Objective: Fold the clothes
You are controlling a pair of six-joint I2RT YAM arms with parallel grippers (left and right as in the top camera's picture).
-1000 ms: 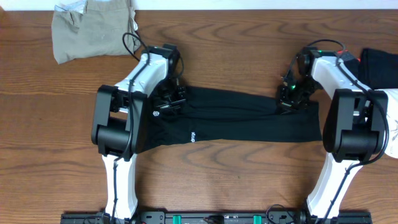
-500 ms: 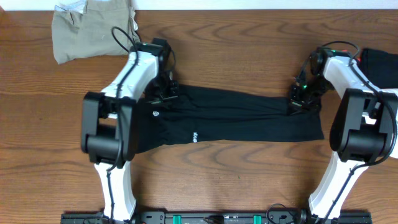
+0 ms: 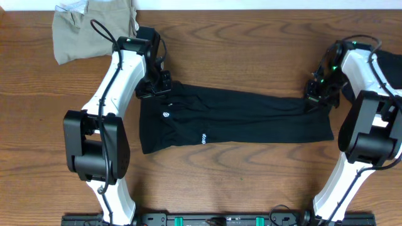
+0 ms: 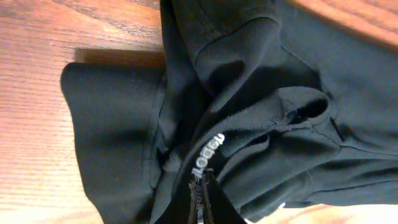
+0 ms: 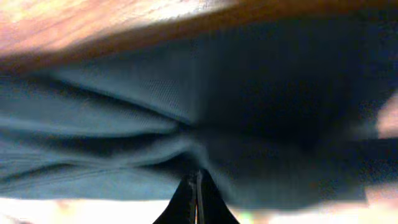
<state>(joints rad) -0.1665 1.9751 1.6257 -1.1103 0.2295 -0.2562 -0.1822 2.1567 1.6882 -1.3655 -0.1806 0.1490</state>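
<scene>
We saw the black garment (image 3: 239, 119) stretched across the table (image 3: 239, 56), white logo (image 3: 166, 115) toward 9 o'clock. Our left gripper (image 3: 156, 89) was empty above its 10 o'clock corner with jaws nearly together, and our right gripper (image 3: 317, 95) nipped its 2 o'clock corner likewise; a khaki garment (image 3: 88, 31) lay at 11 o'clock

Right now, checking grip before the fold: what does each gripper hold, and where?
The left gripper holds nothing, above the black garment's far-left corner; the right gripper pinches its far-right corner.
</scene>
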